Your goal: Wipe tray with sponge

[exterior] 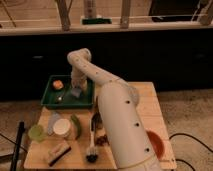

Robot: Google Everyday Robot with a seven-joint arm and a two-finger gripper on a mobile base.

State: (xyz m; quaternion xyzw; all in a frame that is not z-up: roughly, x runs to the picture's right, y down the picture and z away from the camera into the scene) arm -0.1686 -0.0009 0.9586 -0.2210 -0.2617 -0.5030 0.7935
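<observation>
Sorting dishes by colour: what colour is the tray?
Dark green tray, camera view; the gripper is over it.

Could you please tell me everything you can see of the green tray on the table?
The shallow rectangular dark-green plastic tray with a raised rim lies flat at the wooden table's back left. Inside are a small orange object and a pale utensil, with the small blue-grey sponge moving along at the tip of the robot's claw.
</observation>
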